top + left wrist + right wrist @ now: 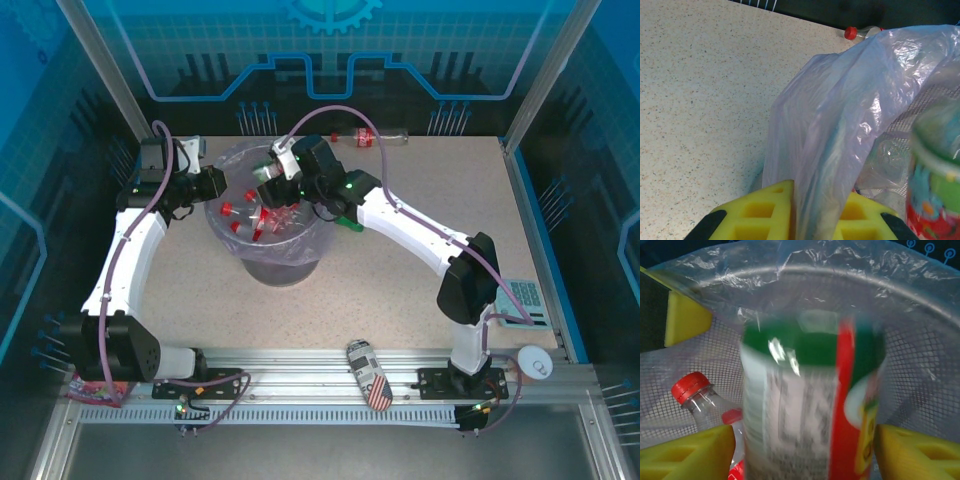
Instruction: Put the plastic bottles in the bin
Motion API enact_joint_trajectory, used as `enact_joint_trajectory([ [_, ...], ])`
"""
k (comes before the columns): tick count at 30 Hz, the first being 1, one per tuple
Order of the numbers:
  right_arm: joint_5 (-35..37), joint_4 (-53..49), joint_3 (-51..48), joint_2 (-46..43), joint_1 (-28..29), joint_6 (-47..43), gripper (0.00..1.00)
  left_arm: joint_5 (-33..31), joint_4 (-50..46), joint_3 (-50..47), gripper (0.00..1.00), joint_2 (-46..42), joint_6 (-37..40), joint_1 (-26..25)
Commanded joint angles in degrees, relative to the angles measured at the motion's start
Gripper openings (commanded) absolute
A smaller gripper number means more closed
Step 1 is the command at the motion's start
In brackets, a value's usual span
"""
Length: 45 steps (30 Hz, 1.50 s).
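Dropping cleanly calls for the right gripper [804,435] centred over the bin [840,272]; its fingers [690,455] stand spread, the blurred green bottle [810,345] loose between them. The left gripper [817,192] clamps the bin's rim steady.

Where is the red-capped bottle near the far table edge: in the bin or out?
Out. The bottle lies on its side on the table, beyond the bin and apart from it.

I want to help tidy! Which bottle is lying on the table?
The clear red-capped bottle at the table's far edge; all the others are in or over the bin.
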Motion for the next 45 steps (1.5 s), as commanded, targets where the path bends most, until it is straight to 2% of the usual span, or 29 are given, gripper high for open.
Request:
enact_joint_trajectory([
  [1,1.8,-0.9,1.9,-0.3,0.8,-1.5,0.77,1.0,-4.2,-2.3,0.0,0.6,2.4,-1.3],
  [5,2.2,-1.2,2.9,-1.3,1.1,-2.7,0.79,0.8,-4.3,-2.2,0.0,0.7,2.5,-1.3],
  [8,2.0,-1.0,3.4,-2.7,1.3,-3.0,0.77,0.9,-4.3,-2.3,0.0,0.7,2.5,-1.3],
  [13,-0.2,-0.7,4.7,-3.8,2.0,-2.6,0.66,1.0,-4.3,-2.3,0.0,0.8,2.4,-1.2],
  [17,-0.5,-0.8,6.8,-1.4,2.2,-2.4,0.59,1.0,-4.3,-2.3,0.0,0.7,2.4,-1.3],
  [25,-1.0,-2.0,10.1,5.1,2.0,-1.0,0.58,0.9,-4.3,-2.3,0.0,0.5,2.6,-1.3],
  [30,-0.8,-3.1,9.5,6.1,1.9,-1.0,0.58,0.9,-4.3,-2.3,0.0,0.6,2.6,-1.3],
  [33,-0.6,-3.3,8.4,6.0,1.8,-0.9,0.6,0.9,-4.3,-2.3,0.0,0.7,2.5,-1.3],
  [45,-4.6,-4.0,12.6,0.8,1.8,-1.9,0.79,0.9,-4.3,-2.4,0.0,1.2,2.7,-1.3],
])
